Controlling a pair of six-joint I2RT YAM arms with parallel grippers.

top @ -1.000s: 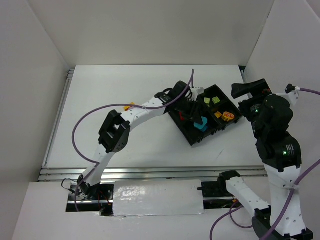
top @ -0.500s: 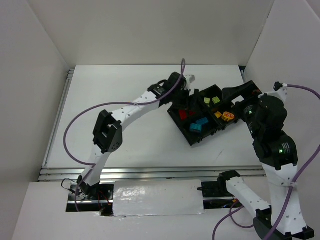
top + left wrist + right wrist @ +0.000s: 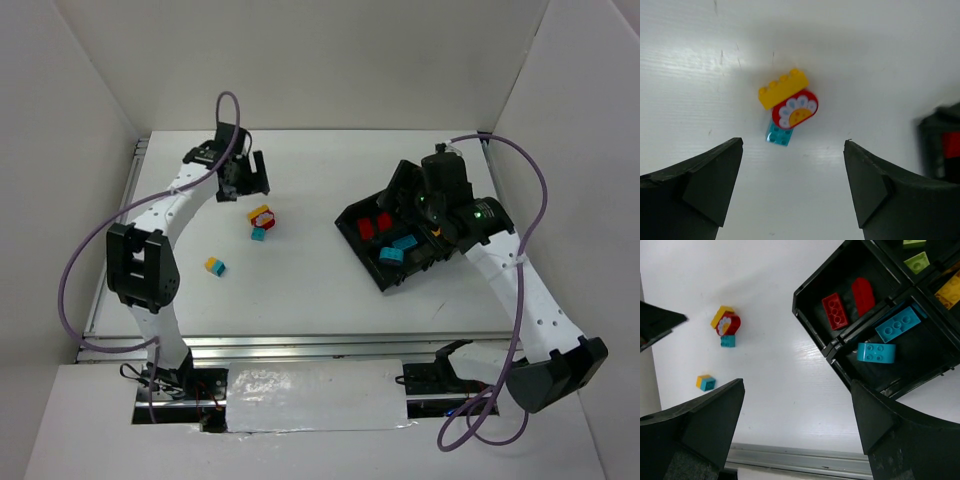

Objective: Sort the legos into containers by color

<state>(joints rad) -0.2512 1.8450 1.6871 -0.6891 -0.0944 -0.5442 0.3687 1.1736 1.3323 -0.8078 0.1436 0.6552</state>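
As you look outward from the near rail [image 3: 300, 345] of the table [image 3: 320, 290], you first meet one two-coloured brick [image 3: 215, 266], yellow and cyan, lying alone. Behind it are three legos [image 3: 262, 218] touching each other: one yellow brick [image 3: 782, 89], one red rounded piece [image 3: 796, 107] and one small cyan brick [image 3: 779, 135]. A wide strip of white surface separates them from the black tray [image 3: 352, 232], which lies diagonally near the right wall [image 3: 570, 120]. In it you count two red bricks [image 3: 835, 311] in one compartment and two cyan bricks [image 3: 896, 324] in the next. At the edge of the right wrist view are two light green bricks [image 3: 916, 261] and one yellow-orange brick [image 3: 950, 290]. The right gripper [image 3: 797, 385] hangs above the tray, fingers spread wide with nothing between them. The left gripper [image 3: 793, 144] hangs over the group of three, also spread wide and holding nothing. A second ago this left gripper was over the tray, and the right arm stood back at the right side.
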